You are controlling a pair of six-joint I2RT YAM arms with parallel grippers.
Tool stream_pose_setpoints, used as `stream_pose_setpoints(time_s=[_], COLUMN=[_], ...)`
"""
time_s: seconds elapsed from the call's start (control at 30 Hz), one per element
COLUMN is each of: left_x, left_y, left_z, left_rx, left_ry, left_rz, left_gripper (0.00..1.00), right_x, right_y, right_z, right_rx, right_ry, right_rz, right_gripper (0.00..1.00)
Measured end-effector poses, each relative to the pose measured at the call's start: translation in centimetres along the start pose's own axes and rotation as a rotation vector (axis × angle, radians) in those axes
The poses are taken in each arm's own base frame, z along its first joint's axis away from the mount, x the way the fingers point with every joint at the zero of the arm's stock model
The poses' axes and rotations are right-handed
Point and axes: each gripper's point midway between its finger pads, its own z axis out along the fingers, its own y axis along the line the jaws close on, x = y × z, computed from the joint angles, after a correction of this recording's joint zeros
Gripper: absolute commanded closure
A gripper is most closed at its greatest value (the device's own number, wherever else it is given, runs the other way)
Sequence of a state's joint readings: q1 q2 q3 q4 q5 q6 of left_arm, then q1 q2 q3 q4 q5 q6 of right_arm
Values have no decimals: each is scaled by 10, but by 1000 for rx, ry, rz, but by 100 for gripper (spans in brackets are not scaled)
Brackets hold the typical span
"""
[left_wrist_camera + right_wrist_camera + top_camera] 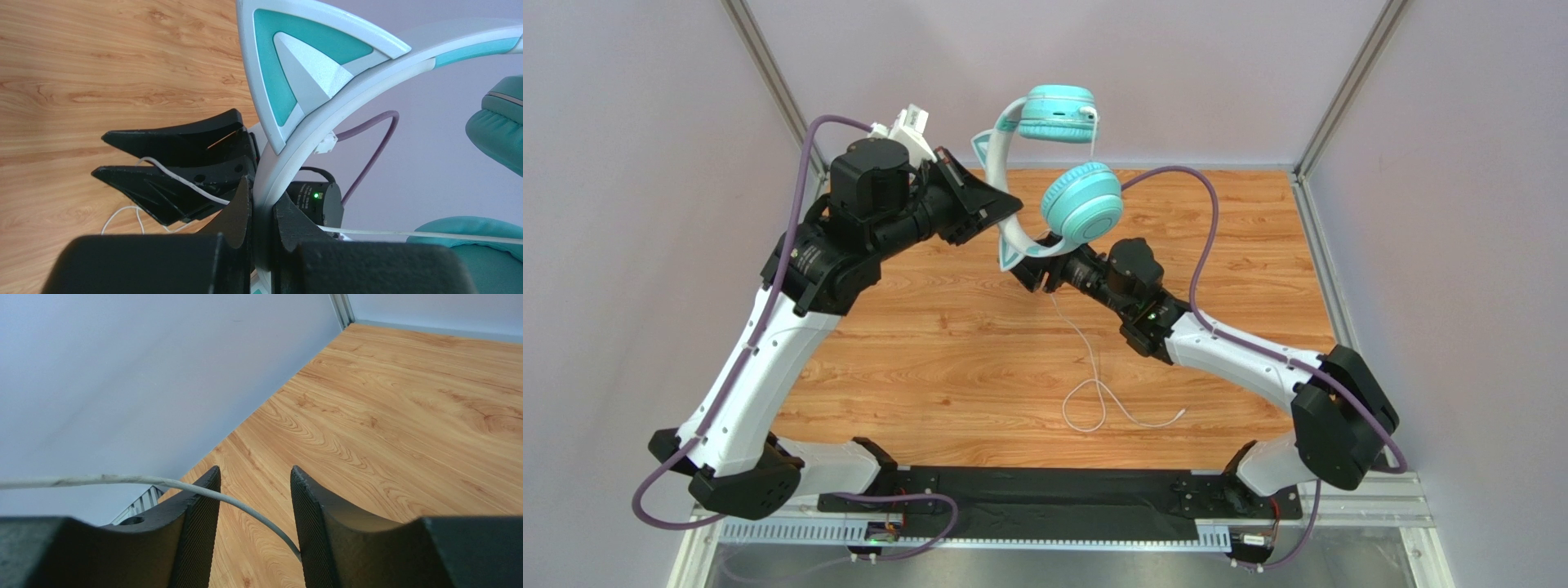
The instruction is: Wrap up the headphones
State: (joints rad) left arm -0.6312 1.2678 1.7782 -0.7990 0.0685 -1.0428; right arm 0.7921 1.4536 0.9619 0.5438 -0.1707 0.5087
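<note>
With the left tool [263, 205] clamping the headphones [1081, 202] upper centre, the part-open right tool [255, 496] needed to pinch the loose cable [110, 479] before winding.

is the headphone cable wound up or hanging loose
Hanging loose: the white cable drops from the headphones to the table and ends in a slack loop there; no turns around the headband show.

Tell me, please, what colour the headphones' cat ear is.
The cat ear has a pale frame, teal inset and grey centre; the left wrist view shows it best.
</note>
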Motion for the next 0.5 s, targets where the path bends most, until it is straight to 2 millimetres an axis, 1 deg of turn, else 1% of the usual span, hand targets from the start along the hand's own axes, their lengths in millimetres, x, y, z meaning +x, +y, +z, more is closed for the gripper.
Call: stream_pose_setpoints(time_s=[0.1, 0.17, 0.2, 0.23, 0.27, 0.33, 0.37, 0.4, 0.5], left_x=[-3, -4, -5, -7, -9, -13, -16, -19, -30], left_y=[-3, -3, -3, -3, -2, -1, 0, 1, 6], left_z=[0, -1, -2, -3, -5, -9, -12, -16, -26], left_rx=[12, 13, 12, 8, 5, -6, -11, -17, -49], left_ry=[-11, -17, -21, -31, -42, -68, -84, -105, -172], left_rz=[-6, -7, -7, -6, -6, -7, -7, -7, -10], left_gripper=[100, 100, 100, 100, 100, 100, 100, 100, 100], right_x=[4, 9, 12, 15, 19, 23, 24, 26, 36], right_y=[2, 0, -2, -4, -6, -7, -7, -7, -5], right_z=[1, 3, 4, 5, 6, 7, 7, 6, 5], right_rx=[-5, -2, 2, 5, 9, 11, 12, 13, 29], right_ry=[6, 15, 22, 29, 36, 46, 50, 52, 82], right_rz=[1, 3, 5, 7, 8, 17, 25, 30, 46], right_gripper=[49, 51, 55, 65, 71, 92, 97, 99, 100])
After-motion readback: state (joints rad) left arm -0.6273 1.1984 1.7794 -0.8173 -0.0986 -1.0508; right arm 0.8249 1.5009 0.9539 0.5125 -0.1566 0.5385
